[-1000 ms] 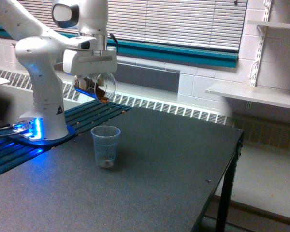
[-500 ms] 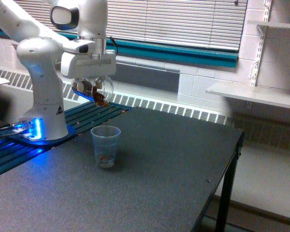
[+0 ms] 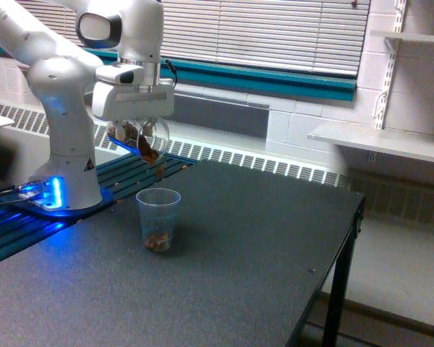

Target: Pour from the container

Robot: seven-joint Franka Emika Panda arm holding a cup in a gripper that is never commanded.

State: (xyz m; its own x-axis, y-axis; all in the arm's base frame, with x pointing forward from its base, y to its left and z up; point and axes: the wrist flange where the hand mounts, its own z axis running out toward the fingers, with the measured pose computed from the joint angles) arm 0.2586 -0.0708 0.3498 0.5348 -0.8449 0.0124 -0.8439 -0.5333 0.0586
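Note:
In the exterior view my gripper (image 3: 135, 131) is shut on the container (image 3: 146, 139), a small clear smooth cup tipped steeply toward the view's right, mouth down. Brown nut-like bits slide out at its lower rim and drop below it. Directly beneath, on the dark table (image 3: 231, 246), stands an upright clear ribbed cup (image 3: 158, 218) with a small heap of brown bits at its bottom. The container hangs well above that cup, not touching it. My fingers are mostly hidden behind the container.
The arm's white base (image 3: 65, 152) with a blue light stands at the view's left on dark slatted rails (image 3: 29, 224). The table's edge and leg (image 3: 340, 282) fall off at the right. A radiator grille and a wall shelf (image 3: 380, 141) lie behind.
The container has tipped further. Brown bits now spill from its rim, and the heap in the ribbed cup has grown.

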